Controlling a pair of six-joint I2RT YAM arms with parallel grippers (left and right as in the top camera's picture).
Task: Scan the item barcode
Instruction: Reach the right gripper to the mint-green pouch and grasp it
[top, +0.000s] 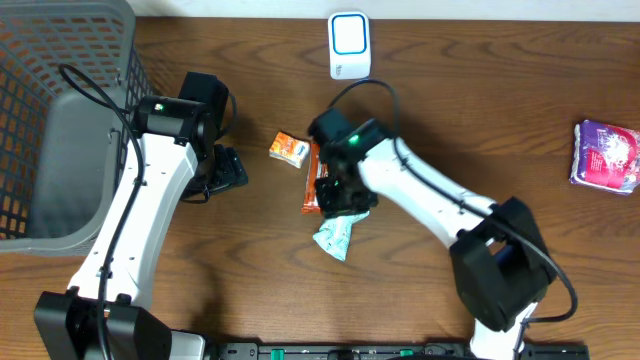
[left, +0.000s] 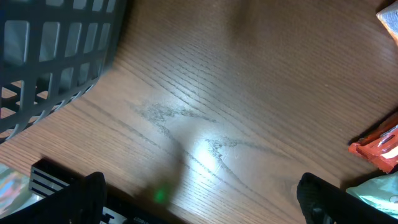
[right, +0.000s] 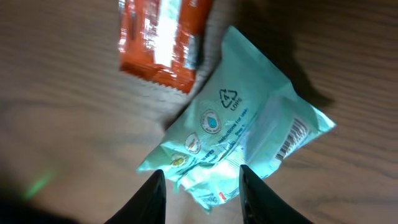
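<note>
The brown wooden table (top: 450, 90) carries a grey plastic mesh basket (top: 40, 60) at its left end. The left gripper (top: 228, 170) hangs beside the basket with its jaws spread wide over bare wood and nothing between them.

At the table's far edge stands a white device (top: 349, 45) with a blue-framed window, possibly the scanner. A purple packet (top: 605, 155) lies well apart at the right edge.

The right gripper (right: 202, 193) is down at mid-table over a pale teal wipes packet (right: 242, 124), which lies flat on the wood with its barcode (right: 292, 140) facing up near one corner. The black fingers (right: 152, 196) straddle the packet. They do not pinch it yet.

An orange-red snack wrapper (right: 161, 37) touches the teal packet's far side. A small orange packet (top: 288, 150) lies just beside the wrapper.
</note>
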